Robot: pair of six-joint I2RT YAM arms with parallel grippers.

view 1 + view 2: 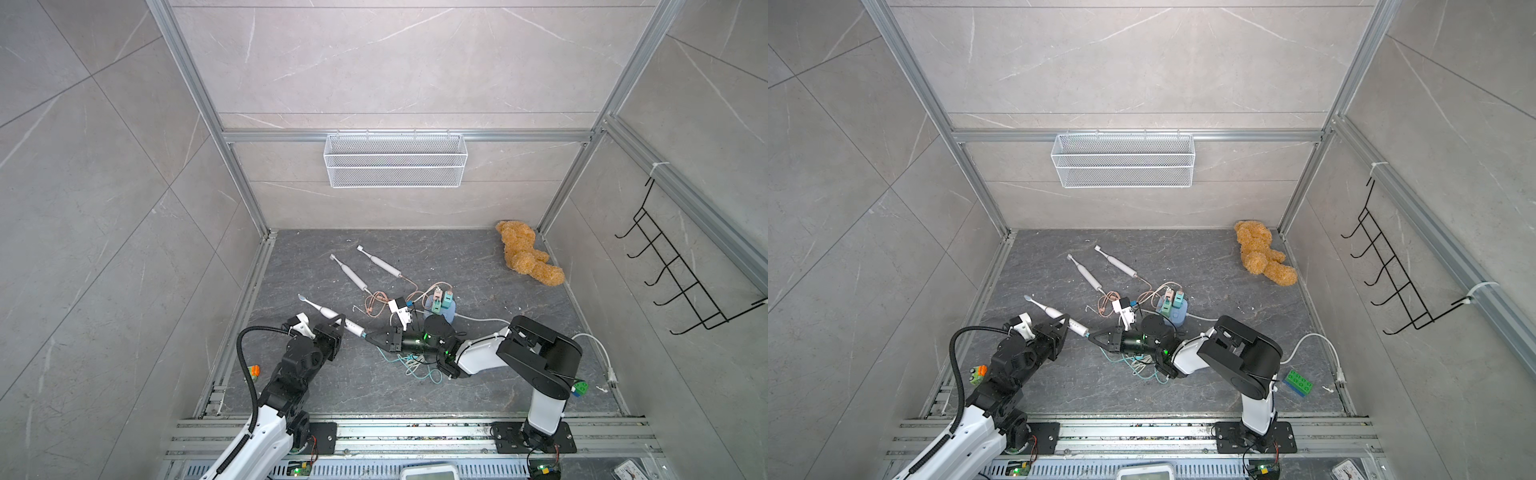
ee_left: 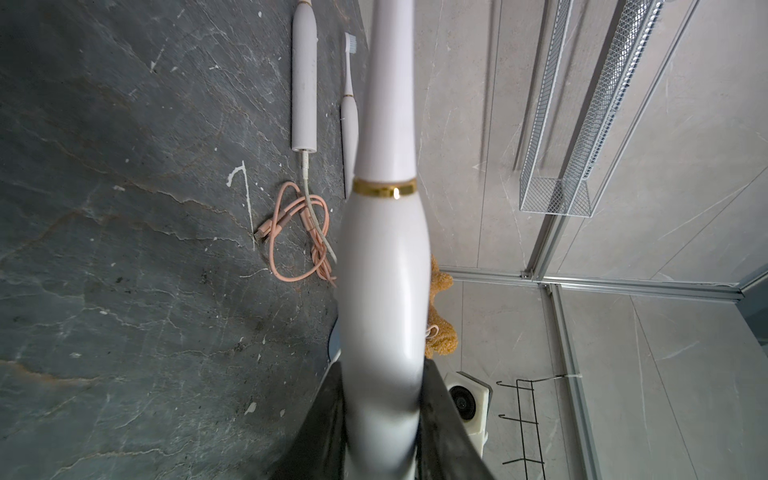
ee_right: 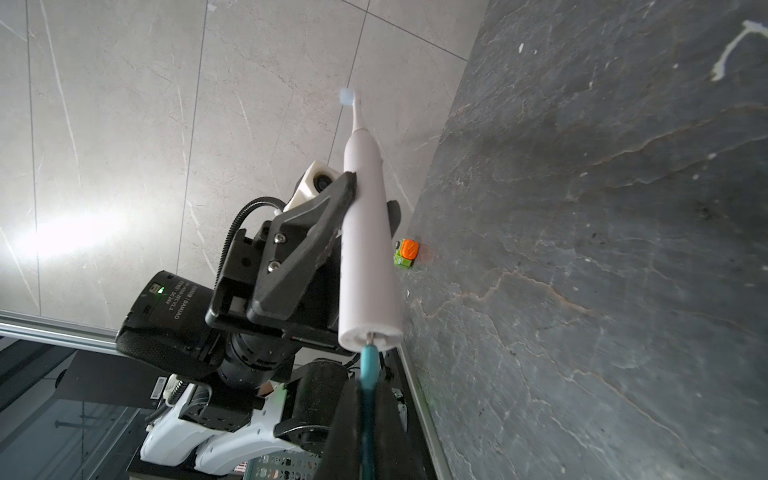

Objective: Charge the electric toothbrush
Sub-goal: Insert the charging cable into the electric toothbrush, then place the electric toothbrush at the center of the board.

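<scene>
Seating the teal plug (image 3: 368, 360) in the base of the electric toothbrush (image 3: 368, 257).

Clamping the toothbrush handle crosswise in the left gripper (image 3: 368, 203), with the brush head pointing out beyond its fingers and the flat base jutting toward the right gripper (image 3: 365, 399). Nipping the plug in the right gripper, pressed almost together on it, with the metal tip just ahead of the fingertips and touching the port in the base; cannot tell whether fully home. To finish well:
- Hold the left grip rigid as a backstop.
- Line the plug up with the handle's long axis.
- Push straight along that line, without leaning sideways or twisting.
- Leave slack in the teal cable (image 3: 368, 440) running back between the right fingers, to avoid dragging the plug askew.
- Let go only once flush.
</scene>
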